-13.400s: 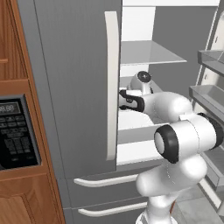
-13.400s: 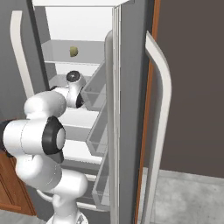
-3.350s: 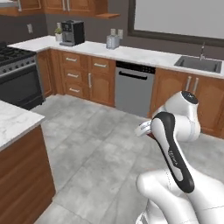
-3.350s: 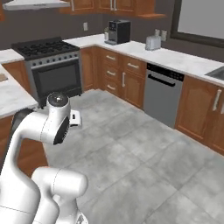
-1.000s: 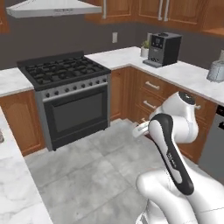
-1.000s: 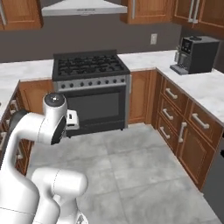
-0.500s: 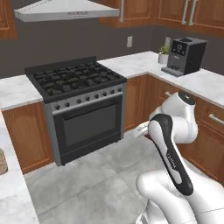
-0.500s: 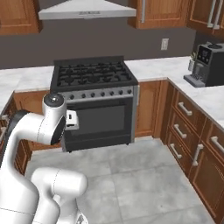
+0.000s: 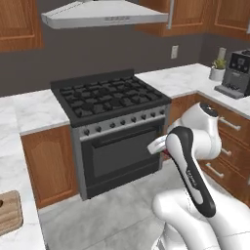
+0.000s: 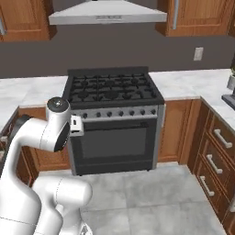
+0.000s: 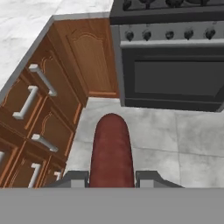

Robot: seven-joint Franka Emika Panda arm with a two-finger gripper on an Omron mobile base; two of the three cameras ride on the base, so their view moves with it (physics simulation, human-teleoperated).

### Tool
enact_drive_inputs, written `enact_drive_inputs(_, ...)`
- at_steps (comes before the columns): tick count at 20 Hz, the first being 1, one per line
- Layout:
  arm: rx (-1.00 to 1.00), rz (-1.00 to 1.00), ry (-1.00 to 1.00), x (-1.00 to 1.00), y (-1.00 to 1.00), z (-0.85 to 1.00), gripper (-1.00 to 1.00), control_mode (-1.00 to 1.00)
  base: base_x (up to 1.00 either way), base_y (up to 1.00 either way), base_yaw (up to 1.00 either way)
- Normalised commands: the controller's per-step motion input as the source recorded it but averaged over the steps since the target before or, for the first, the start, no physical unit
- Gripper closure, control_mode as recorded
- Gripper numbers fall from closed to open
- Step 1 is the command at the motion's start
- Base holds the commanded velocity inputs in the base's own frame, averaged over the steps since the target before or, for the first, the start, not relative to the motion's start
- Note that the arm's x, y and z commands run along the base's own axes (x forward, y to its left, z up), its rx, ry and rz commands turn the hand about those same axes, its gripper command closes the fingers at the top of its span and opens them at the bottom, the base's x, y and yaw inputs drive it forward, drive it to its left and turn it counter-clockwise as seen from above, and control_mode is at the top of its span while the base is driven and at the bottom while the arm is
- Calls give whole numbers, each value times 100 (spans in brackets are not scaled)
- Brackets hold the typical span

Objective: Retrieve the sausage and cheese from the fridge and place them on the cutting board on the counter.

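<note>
In the hand view my gripper [image 11: 111, 177] is shut on the sausage [image 11: 110, 148], a dark red-brown cylinder that sticks out forward between the two fingertips. It hangs over the grey floor in front of the brown drawers. The white marble counter [image 9: 17, 161] runs along the left of the left base view, and a corner of the light-wood cutting board [image 9: 9, 214] lies on it at the lower left edge. The counter [image 11: 26, 30] also crosses the hand view's upper left. The cheese and the fridge are out of view.
A black gas stove with an oven [image 9: 114, 129] stands straight ahead under a grey range hood [image 9: 105, 13]. A coffee machine [image 9: 235, 73] and a small plant sit on the right-hand counter. Wooden drawers with silver handles [image 11: 41, 81] line both sides of the grey tiled floor [image 10: 151, 197].
The whole picture has shifted as the base turned: the stove has slid toward the right in the left base view and toward the centre in the right one. The arm holds its folded pose.
</note>
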Motion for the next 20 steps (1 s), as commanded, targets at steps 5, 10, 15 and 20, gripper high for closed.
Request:
enact_drive_inputs(5,0,0,0,0,0,0,100,100,69,0,44)
enact_drive_inputs(10,0,0,0,0,0,0,100,100,63,0,50)
enact_drive_inputs(15,0,0,0,0,0,0,100,100,61,0,51)
enact_drive_inputs(20,0,0,0,0,0,0,100,100,53,-2,55)
